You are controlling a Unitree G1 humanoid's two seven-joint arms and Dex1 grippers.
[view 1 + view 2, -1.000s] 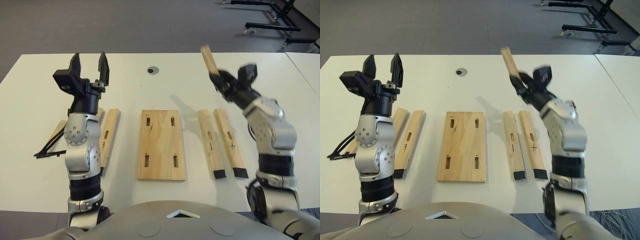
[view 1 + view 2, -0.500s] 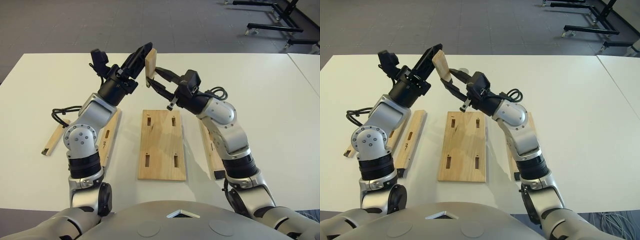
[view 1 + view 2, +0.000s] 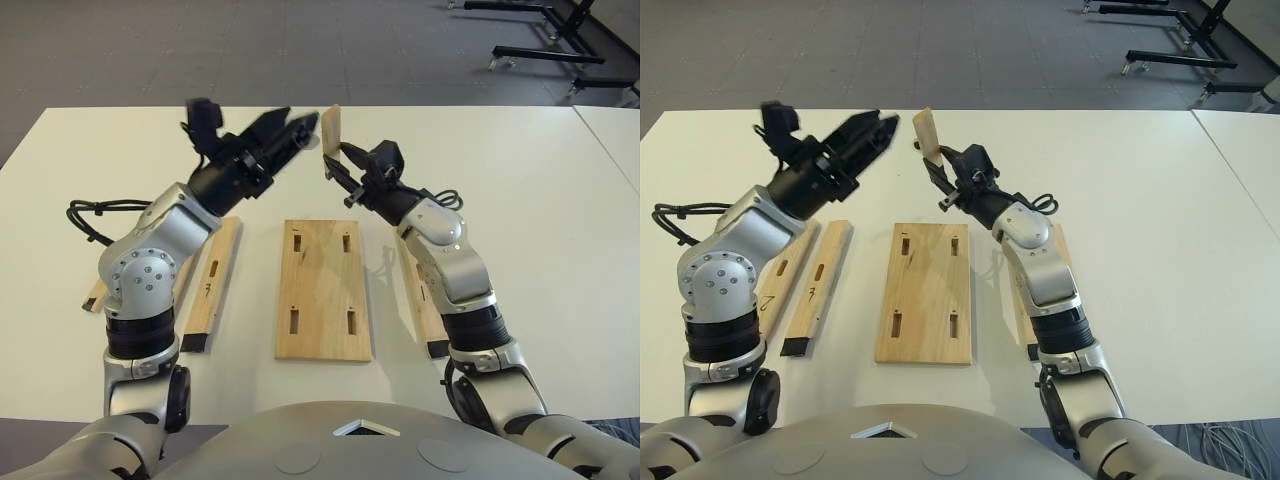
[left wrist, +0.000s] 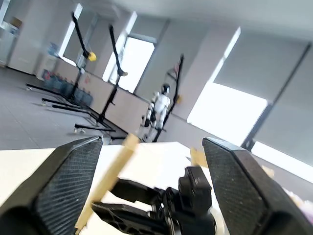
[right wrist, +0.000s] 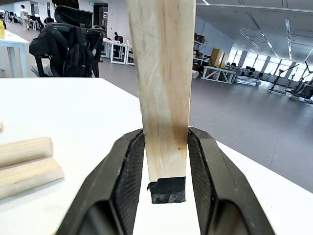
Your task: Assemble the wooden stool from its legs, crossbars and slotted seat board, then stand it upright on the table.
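Stool crossbar [image 3: 331, 128], one piece, black-tipped end down, gripped upright by my right gripper [image 5: 165, 147], which is clenched on it just above the tip. It hangs in the air above the 12 o'clock end of the seat board [image 3: 322, 290]. That board lies flat mid-worktop [image 3: 560, 250] with its four slots facing up and nothing fitted in them. My left gripper [image 3: 303, 130] is released, with its jaws spread wide. It sits close at the raised crossbar's 9 o'clock and is not touching it. Loose legs: a slotted one [image 3: 212, 275] lies at the board's 9 o'clock with more wood beyond it. Another [image 3: 425, 300] lies at 3 o'clock, partly under my right arm. I judge assembly barely begun.

Hazards as I read them:
- The hold sits at the crossbar's very bottom, so most of its length stands free. A nudge from the left gripper could lever it round or out of the hold.
- If this is a handover, letting go on the right before the left has closed would drop the crossbar onto the board.
- The black tip sits just below the right gripper's jaws, but I cannot tell which end suits a slot.
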